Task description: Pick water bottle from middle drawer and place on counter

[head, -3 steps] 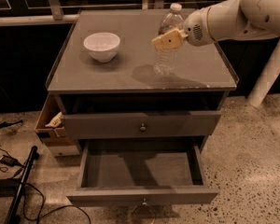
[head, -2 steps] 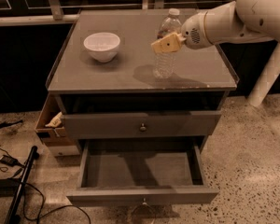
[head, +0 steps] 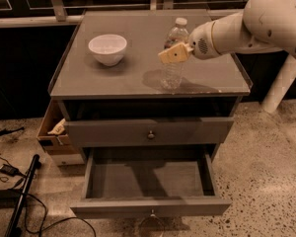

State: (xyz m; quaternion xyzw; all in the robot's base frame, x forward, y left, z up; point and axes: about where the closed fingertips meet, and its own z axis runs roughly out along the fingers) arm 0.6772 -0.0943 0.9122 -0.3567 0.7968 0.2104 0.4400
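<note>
The water bottle (head: pixel 171 68), clear with a white cap, stands upright on the counter (head: pixel 113 80), right of centre near the front edge. My gripper (head: pixel 175 53) reaches in from the right at the end of the white arm. Its tan fingers (head: pixel 173 54) are closed around the bottle's upper body. The middle drawer (head: pixel 148 180) is pulled out below, and its grey floor holds nothing.
A white bowl (head: pixel 107 48) sits on the counter's left side. Above the open drawer is a closed drawer front with a round knob (head: pixel 150 135). A cardboard box (head: pixel 53 130) stands at the cabinet's left, with cables (head: pixel 10 172) on the floor. A white post (head: pixel 281 83) stands at the right.
My gripper has lowered the bottle a little, down and slightly left, so its base now rests on the counter. The drawer and bowl have not moved.
</note>
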